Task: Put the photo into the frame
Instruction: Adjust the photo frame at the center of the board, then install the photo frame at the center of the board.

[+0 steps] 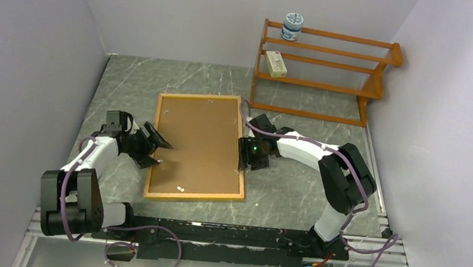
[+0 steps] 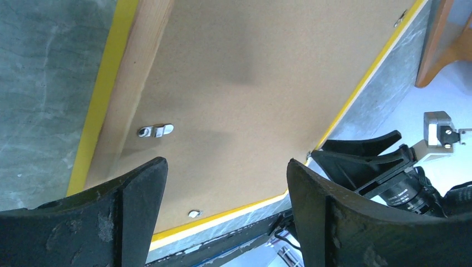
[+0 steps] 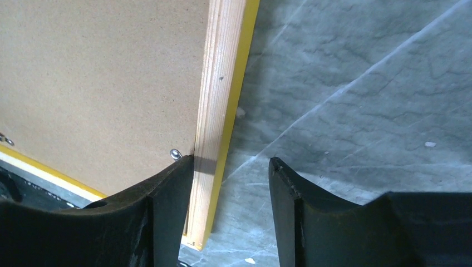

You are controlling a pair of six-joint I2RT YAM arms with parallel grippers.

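Scene: a large frame (image 1: pixel 194 196) lies face down near the middle of the grey marbled table (image 1: pixel 294 186), its pale wood back up and a yellow edge showing along the rails.
Frame contents: a brown backing board (image 1: pixel 198 144) fills the opening. Small metal turn clips (image 2: pixel 156 130) sit along the inner edge.
Photo: not visible in any view. It may lie under the board, but that cannot be told.
Left pincer (image 2: pixel 225 167): spread wide and holding nothing. It hovers over the frame's left side, with one clip just ahead of its tips.
Right pincer (image 3: pixel 231 162): spread and holding nothing. Its jaws straddle the frame's right rail, one over the board and one over the table.
Step in hand: probably work on the frame's back, either on the clips or on gripping a rail.
Doing it well: close the right pincer on the rail alone, gently, to steady the frame. Keep the frame flat so the board does not shift. Bring one left fingertip against a clip's free end rather than pinching it, since the clips are small and lie low.
Shelf rack (image 1: pixel 325 56): orange-brown, at the back right, close to the frame's back right corner.
Rack contents: a small lidded jar (image 1: pixel 292 27) on the top shelf and a small box (image 1: pixel 276 63) on the shelf below. What is inside them cannot be seen.
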